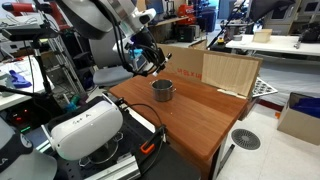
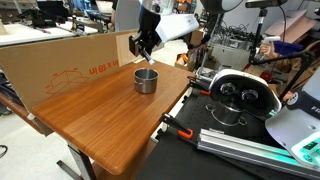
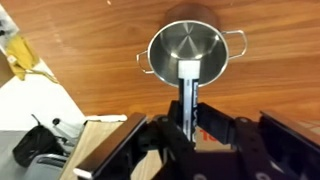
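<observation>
A small steel pot (image 3: 187, 45) with two side handles stands on the wooden table (image 3: 90, 40); it also shows in both exterior views (image 1: 163, 90) (image 2: 146, 80). My gripper (image 3: 190, 115) hangs just above it (image 1: 151, 60) (image 2: 145, 47) and is shut on a black-and-white marker pen (image 3: 189, 85) with a white end. The marker points down and its white tip lies over the pot's mouth in the wrist view. The tip does not touch the pot's inside. The pot looks empty.
A cardboard panel (image 1: 230, 72) and a large cardboard box (image 2: 70, 65) stand along the table's back edge. A white headset (image 1: 85, 128) (image 2: 240, 90) and cables lie beside the table (image 2: 100, 120). Orange clamps (image 1: 148, 147) (image 2: 175, 128) sit on the black platform beside the table.
</observation>
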Robot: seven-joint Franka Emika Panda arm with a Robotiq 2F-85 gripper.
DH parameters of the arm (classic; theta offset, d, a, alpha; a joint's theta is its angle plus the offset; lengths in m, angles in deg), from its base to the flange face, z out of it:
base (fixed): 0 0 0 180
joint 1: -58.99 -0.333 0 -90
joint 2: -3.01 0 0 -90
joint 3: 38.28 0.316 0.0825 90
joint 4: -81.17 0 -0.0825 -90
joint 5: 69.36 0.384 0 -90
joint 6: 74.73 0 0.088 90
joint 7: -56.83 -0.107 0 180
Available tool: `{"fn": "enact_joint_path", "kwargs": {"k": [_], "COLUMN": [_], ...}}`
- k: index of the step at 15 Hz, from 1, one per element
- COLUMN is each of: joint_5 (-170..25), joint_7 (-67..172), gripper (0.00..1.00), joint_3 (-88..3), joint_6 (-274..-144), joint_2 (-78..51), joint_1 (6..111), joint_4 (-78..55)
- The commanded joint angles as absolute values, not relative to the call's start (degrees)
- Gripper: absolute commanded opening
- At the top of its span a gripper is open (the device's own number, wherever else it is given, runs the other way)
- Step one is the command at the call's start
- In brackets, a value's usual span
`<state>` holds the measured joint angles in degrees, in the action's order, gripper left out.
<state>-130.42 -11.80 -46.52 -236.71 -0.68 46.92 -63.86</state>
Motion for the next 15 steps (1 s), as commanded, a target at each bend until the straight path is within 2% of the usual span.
{"fn": "enact_joint_path", "kwargs": {"k": [1, 15], "joint_5": [-133.5, -129.6], "joint_7": [-14.7, -9.8], "gripper": [0.06, 0.06], "joint_3": [-47.6, -47.5], "joint_6": [-238.4, -236.4], "joint_2": [-4.3, -15.2], "joint_1": [47.3, 47.9], "joint_4": [-62.0, -56.5]}}
